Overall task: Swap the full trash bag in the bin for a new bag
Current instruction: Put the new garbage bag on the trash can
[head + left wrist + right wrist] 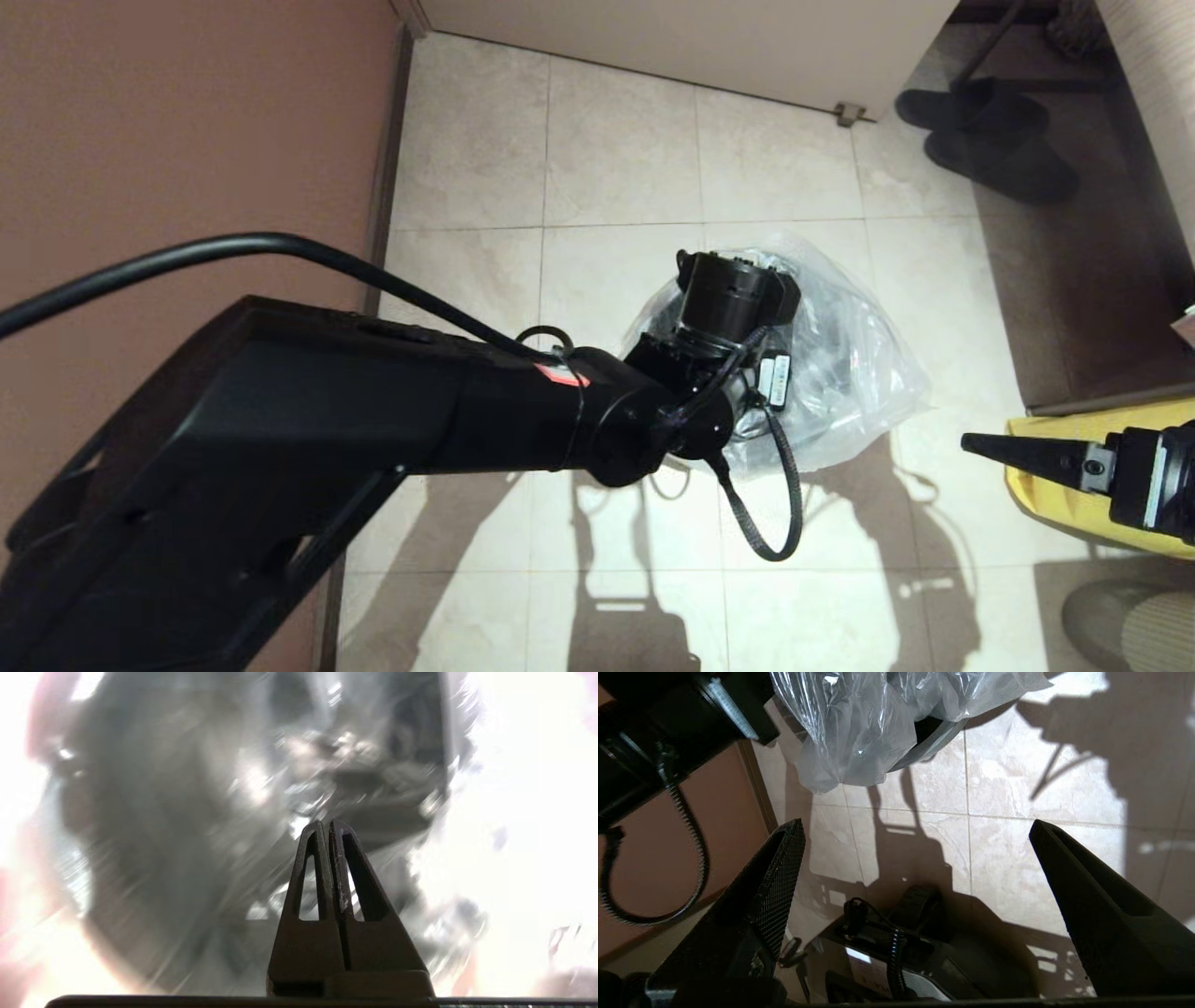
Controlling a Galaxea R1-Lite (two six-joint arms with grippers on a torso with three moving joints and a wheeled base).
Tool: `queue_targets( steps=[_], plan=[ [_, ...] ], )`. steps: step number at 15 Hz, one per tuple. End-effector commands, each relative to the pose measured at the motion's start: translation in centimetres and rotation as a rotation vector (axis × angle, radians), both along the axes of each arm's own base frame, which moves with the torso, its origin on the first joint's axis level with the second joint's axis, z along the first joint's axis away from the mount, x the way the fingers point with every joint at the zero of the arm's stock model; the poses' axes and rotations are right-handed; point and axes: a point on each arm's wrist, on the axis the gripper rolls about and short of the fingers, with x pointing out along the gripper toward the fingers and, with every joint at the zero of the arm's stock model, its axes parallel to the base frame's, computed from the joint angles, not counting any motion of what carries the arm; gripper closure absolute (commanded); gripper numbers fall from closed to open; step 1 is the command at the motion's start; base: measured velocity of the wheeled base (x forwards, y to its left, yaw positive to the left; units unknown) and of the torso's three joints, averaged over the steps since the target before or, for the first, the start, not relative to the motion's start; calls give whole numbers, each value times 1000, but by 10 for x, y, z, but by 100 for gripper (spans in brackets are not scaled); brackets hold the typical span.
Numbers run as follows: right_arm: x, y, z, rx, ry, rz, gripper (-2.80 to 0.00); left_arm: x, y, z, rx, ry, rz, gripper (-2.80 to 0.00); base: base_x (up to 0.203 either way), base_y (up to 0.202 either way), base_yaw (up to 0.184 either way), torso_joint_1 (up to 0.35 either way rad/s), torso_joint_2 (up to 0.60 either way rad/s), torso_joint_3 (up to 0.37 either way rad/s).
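Clear, crinkly plastic filled the middle of the head view: the new bag (pixel 854 359) lay draped over the bin (pixel 931 742) on the tiled floor (pixel 616 159), with only a grey sliver of the bin's rim showing beneath the film in the right wrist view. The left gripper (pixel 327 828) reached down into the bag at centre frame, its fingers pressed together; whether any film was caught between them could not be told. The right gripper (pixel 920 833) hovered at the right edge of the head view, fingers spread wide and holding nothing, in front of a yellow bag (pixel 1074 504) and well apart from the bin. The bag looked bunched rather than seated, so lining the bin seemed only partly done. Risks from here, as a judgement: the thin film could snag on the closed fingertips and lift out as the arm withdrew, or tear if pushed hard, and a loose edge could slide down into the bin.
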Motion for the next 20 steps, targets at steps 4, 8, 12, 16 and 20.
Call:
queue_targets(
  steps=[4,8,12,16,20],
  plan=[
    [11,4,-9,-53,13,54,-280,-32,41,28,-33,14,43,0,0,0,0,0,0,0],
    [7,4,-10,-53,10,53,0,-47,74,43,-37,5,101,0,0,0,0,0,0,0],
    [7,12,-7,-48,0,119,0,-55,105,25,17,44,146,0,0,0,0,0,0,0],
    [24,18,-15,-87,31,145,0,-58,144,6,34,55,227,0,0,0,0,0,0,0],
    [39,33,-12,-123,27,148,0,-64,171,0,-8,56,290,0,0,0,0,0,0,0]
  ],
)
